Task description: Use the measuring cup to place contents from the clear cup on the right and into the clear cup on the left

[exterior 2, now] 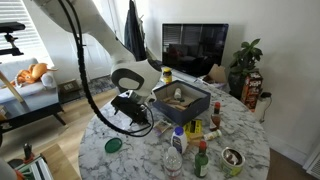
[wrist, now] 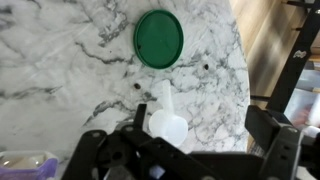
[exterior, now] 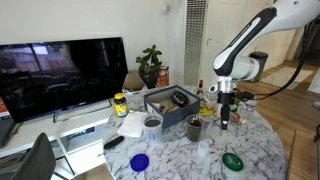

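Arm [exterior: 250,40]: arched over; wrist pointing down at a slant near marble table [wrist: 60,60] edge
Gripper [exterior: 224,118]: spread wide above measuring cup [wrist: 165,127]; no contact
Measuring cup: one, white; by the edge, near green lid [wrist: 159,37]
Lids: two; green lid, blue lid [exterior: 139,161]
Clear cups [exterior: 152,124]: two

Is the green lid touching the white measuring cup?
No, the wrist view shows bare marble table between the green lid and the white measuring cup.

On the table [wrist: 60,70] lies the round lid [wrist: 159,38], with the measuring cup [wrist: 165,118] near it, not touching.
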{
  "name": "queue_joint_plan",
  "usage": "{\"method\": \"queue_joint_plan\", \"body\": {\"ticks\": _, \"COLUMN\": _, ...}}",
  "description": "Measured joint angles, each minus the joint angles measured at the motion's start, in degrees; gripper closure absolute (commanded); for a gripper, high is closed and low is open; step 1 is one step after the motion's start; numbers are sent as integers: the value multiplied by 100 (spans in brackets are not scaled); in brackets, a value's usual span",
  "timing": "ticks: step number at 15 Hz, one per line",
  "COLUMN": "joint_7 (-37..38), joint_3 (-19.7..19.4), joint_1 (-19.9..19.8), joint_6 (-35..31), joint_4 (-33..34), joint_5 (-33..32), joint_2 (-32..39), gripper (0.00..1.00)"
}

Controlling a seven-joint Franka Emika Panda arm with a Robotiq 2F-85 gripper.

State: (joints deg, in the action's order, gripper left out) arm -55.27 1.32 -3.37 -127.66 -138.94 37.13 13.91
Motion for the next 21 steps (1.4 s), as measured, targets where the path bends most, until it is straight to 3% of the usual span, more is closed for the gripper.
{"method": "queue_joint_plan", "body": {"ticks": 6, "joint_7": -863, "joint_3": 182, "joint_1": -152, "joint_6": -93, "joint_4": 236, "joint_5": 481, "joint_2": 1034, "gripper": 0}}
{"method": "queue_joint_plan", "body": {"ticks": 11, "joint_7": -1115, "joint_3": 323, "joint_1": -240, "joint_6": -624, "joint_4": 437, "joint_5": 904, "joint_2": 1474, "gripper": 0}}
{"method": "queue_joint_plan", "body": {"ticks": 16, "joint_7": -1380, "joint_3": 493, "joint_1": -284, "joint_6": -843, "joint_4": 587, "joint_5": 1308, "joint_2": 1683, "gripper": 14}}
{"method": "queue_joint_plan", "body": {"ticks": 17, "joint_7": -1443, "joint_3": 521, "joint_1": -286, "joint_6": -843, "joint_4": 618, "joint_5": 1385, "joint_2": 1730, "gripper": 22}}
{"method": "queue_joint_plan", "body": {"ticks": 19, "joint_7": -1534, "joint_3": 559, "joint_1": -286, "joint_6": -843, "joint_4": 675, "joint_5": 1504, "joint_2": 1827, "gripper": 24}}
{"method": "queue_joint_plan", "body": {"ticks": 20, "joint_7": -1571, "joint_3": 568, "joint_1": -286, "joint_6": -843, "joint_4": 703, "joint_5": 1536, "joint_2": 1873, "gripper": 33}}
{"method": "queue_joint_plan", "body": {"ticks": 21, "joint_7": -1591, "joint_3": 571, "joint_1": -286, "joint_6": -843, "joint_4": 724, "joint_5": 1553, "joint_2": 1913, "gripper": 30}}
